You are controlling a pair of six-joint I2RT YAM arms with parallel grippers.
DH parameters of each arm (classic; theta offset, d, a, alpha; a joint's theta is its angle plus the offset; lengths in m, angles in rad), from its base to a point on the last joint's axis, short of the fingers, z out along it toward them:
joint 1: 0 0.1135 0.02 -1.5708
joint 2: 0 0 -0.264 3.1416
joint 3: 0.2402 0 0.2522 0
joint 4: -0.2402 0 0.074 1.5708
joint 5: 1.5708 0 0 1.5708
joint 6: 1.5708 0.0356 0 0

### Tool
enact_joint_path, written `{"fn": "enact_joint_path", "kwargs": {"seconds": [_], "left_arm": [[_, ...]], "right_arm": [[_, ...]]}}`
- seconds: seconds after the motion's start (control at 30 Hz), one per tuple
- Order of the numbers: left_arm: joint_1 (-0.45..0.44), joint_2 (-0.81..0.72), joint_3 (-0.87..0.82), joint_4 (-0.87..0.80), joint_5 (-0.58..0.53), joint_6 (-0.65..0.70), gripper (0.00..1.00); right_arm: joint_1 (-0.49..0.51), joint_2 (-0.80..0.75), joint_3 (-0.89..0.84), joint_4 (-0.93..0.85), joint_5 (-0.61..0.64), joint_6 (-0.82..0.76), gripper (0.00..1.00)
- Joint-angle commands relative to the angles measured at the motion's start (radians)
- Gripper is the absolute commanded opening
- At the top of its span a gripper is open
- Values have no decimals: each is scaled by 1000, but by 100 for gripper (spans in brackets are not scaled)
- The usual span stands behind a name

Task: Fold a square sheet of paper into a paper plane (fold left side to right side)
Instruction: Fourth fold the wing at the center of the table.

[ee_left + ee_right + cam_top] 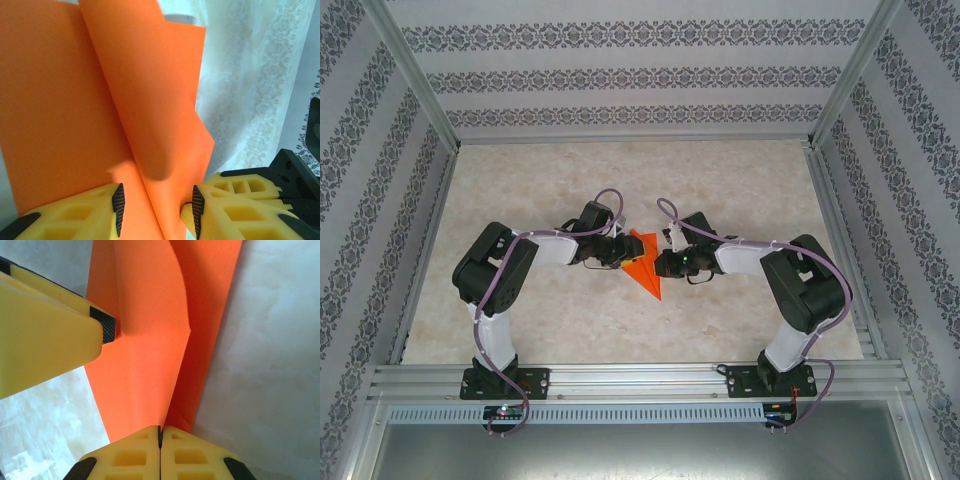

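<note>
The sheet of paper point(645, 272) lies about the middle of the worktop point(520, 190), folded to a wedge whose tip points toward the near edge. Both arms reach inward and meet over it. The left tool point(157, 205) stands apart, its black pads point(118, 202) on either side of a raised flap of the sheet; whether the pads touch the paper is hard to judge. The right tool point(160, 435) is pressed together, apparently clamped on a creased edge of the sheet. One yellow finger point(50, 340) of the left tool rests beside the lifted flap.
</note>
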Motion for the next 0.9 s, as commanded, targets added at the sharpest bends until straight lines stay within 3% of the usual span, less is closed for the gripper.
{"fn": "enact_joint_path", "kwargs": {"seconds": [0.0, 0.47, 0.7, 0.87], "left_arm": [[-17, 7, 1, -30, -26, 11, 44], [-18, -6, 6, -38, -23, 18, 44], [-11, -94, 45, -137, -56, 81, 46], [-9, -89, 96, -157, -12, 101, 34]], "right_arm": [[-8, 18, 25, -26, 21, -29, 6], [-3, 47, 41, -83, 45, -50, 6], [4, 67, 35, -119, 64, -49, 6], [10, 72, 37, -136, 76, -55, 6]]}}
